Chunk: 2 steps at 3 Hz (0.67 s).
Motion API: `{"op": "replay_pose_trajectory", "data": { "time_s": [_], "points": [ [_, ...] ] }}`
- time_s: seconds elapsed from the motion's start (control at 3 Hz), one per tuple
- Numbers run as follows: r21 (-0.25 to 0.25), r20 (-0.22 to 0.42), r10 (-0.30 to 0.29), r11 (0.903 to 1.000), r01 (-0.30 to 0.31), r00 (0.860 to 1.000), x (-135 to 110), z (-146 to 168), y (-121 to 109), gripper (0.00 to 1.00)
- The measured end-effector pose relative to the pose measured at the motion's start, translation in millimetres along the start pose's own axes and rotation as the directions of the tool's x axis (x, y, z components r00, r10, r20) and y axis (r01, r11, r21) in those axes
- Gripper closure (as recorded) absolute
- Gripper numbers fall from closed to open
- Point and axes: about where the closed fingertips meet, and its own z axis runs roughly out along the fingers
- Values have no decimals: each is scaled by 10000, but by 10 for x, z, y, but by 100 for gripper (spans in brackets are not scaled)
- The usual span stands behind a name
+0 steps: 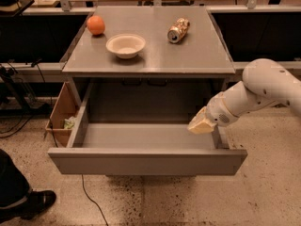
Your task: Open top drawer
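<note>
The top drawer (146, 161) is a wide grey drawer pulled far out from under the grey table (155, 55). Its plain flat front faces me and its shallow grey box interior (146, 136) holds nothing. My gripper (201, 125), with pale yellowish fingers, hangs over the drawer's right side, just above the right side wall. It holds nothing that I can see. The white arm (263, 91) reaches in from the right.
On the table top stand an orange (95, 25), a white bowl (125, 45) and a tipped can (178, 30). A cardboard box (61, 114) sits on the floor left of the drawer. A person's shoe (35, 202) is at the lower left.
</note>
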Motion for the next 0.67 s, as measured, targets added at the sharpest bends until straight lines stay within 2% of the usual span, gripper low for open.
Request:
{"op": "replay_pose_trajectory", "data": {
  "time_s": [0.33, 0.67],
  "points": [
    [-559, -35, 672, 9962, -673, 9977, 215, 133, 242, 100],
    [-840, -135, 1050, 9908, -1057, 9944, 339, 174, 384, 100]
  ]
}}
